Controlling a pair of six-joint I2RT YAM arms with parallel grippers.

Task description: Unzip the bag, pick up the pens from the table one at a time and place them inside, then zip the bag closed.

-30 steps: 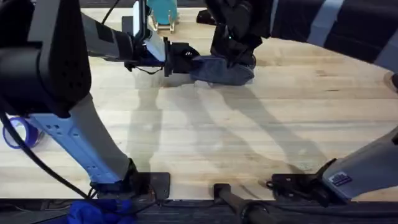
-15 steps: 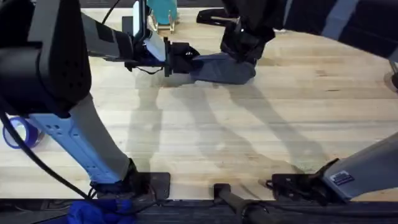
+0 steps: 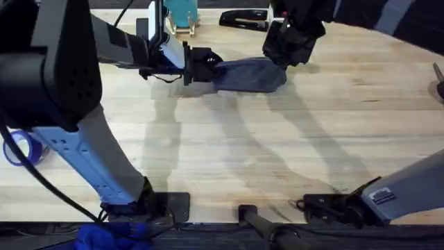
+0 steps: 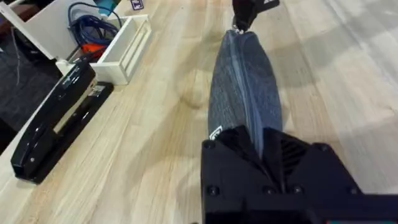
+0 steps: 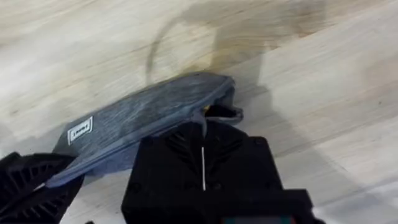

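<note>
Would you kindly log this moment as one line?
left gripper: shut on bag end | right gripper: shut on zipper pull | stapler: idle

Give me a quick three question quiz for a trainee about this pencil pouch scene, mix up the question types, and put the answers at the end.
1. True or false: the left gripper clamps one end of the grey-blue pencil pouch.
2. Multiple choice: where is the right gripper? A) resting beside its base B) at the pouch's end opposite the left gripper C) on the black stapler
3. Fill in: in the left wrist view, the white tray beside the stapler holds coiled ____.

Key: 1 true; 2 B; 3 cables
</note>
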